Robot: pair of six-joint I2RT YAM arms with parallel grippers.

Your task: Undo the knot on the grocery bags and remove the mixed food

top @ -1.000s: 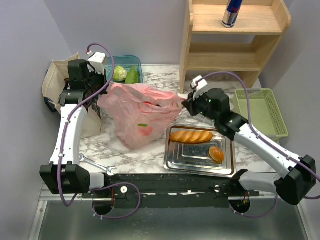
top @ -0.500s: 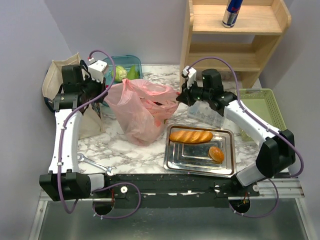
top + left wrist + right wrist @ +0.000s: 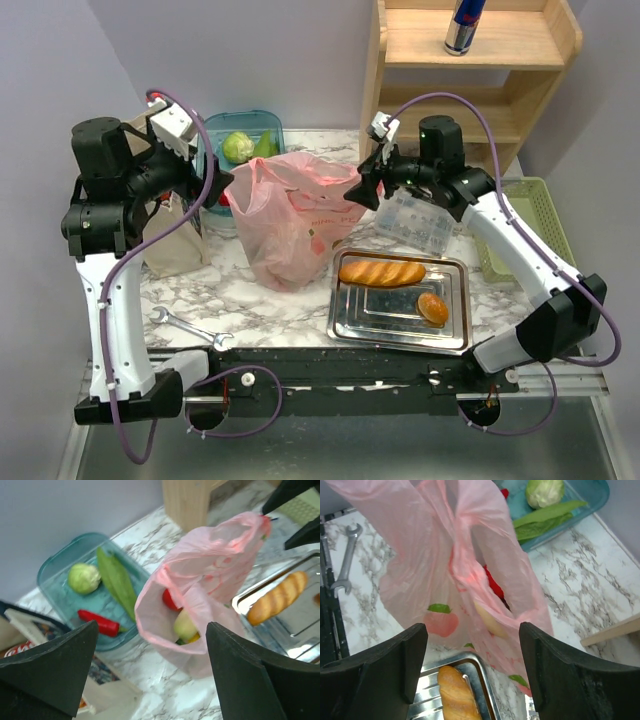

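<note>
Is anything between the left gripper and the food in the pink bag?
Nothing visible. The pink bag's mouth gapes toward the open left gripper, and the mixed food shows through it uncovered, with only the floppy rim around the opening.

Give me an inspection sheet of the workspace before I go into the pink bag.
Surface: white marbled table top, no spills seen.
Job's things: thin pink plastic bag upright, mouth gaping, knot state unclear; red, pale and yellow food inside; beige canvas tote behind left arm.
Clutter: silver wrench; steel tray with baguette and bun; teal tub of vegetables; clear plastic box; green basket.
Grippers: left gripper open, raised left of bag; right gripper open, bag handle between its fingers.
Cables: purple cables loop along both arms, no snag seen.
Surroundings: wooden shelf holding a can.
</note>
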